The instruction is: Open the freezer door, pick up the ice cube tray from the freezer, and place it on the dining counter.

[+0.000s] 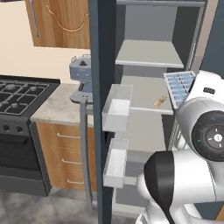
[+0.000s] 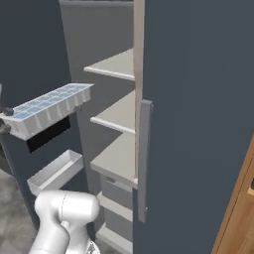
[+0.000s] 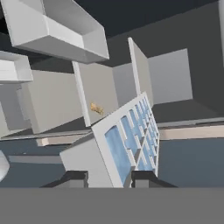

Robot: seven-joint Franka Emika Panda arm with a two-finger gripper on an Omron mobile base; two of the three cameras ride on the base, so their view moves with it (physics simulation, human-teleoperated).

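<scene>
The ice cube tray (image 3: pixel 127 144), white with pale-blue cells, is pinched at its near end, and my gripper (image 3: pixel 109 178) is shut on it. It hangs tilted in the air in front of the freezer (image 1: pixel 148 54), clear of the light grey shelves. From the sides the ice cube tray (image 1: pixel 179 87) sits just ahead of my white hand, and the ice cube tray (image 2: pixel 47 109) slopes up to the right. The freezer door (image 1: pixel 103 87) stands wide open, edge-on, with white inner bins (image 1: pixel 117 109). The dining counter is out of view.
A small tan food piece (image 1: pixel 160 101) lies on the middle freezer shelf. The plain grey door (image 2: pixel 198 124) with its bar handle (image 2: pixel 144 158) is shut on the right. Left of the open door are a blue coffee machine (image 1: pixel 81 70), a small marbled counter (image 1: pixel 57 107) and a black stove (image 1: pixel 22 94).
</scene>
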